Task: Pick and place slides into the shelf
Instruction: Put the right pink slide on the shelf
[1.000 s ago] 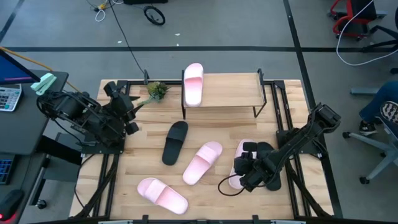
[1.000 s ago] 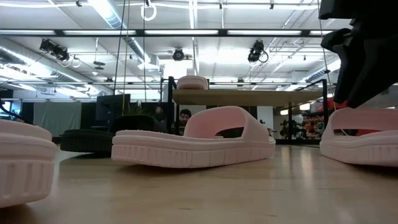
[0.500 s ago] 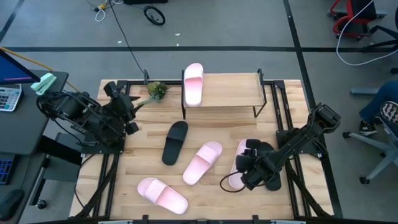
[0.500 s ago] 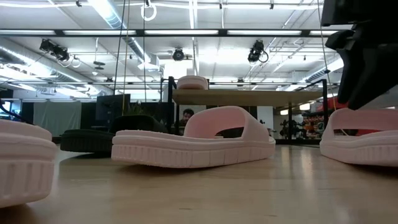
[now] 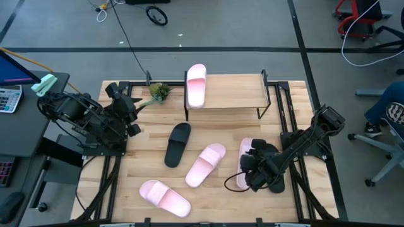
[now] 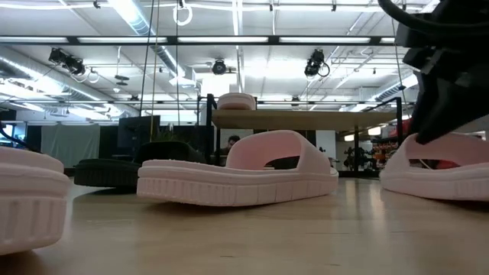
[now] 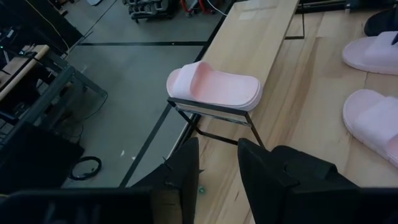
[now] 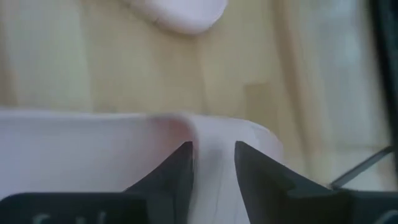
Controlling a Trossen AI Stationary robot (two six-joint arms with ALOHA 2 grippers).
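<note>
Over on the right side of the table the right gripper [image 5: 252, 165] sits low on a pale pink slide [image 5: 242, 162], its two dark fingers [image 8: 180, 168] closed in narrow around the slide's edge. The left gripper [image 5: 129, 108] waits at the table's left edge with a narrow gap between its fingers and nothing in them. One pink slide [image 5: 196, 84] already lies on the shelf [image 5: 233, 91]; a black slide [image 5: 177, 144] and three pink ones lie on the tabletop.

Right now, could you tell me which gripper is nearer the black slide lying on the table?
Right. The left gripper waits high up at the table's left edge; the right gripper is low over the table, on a pink slide.
</note>
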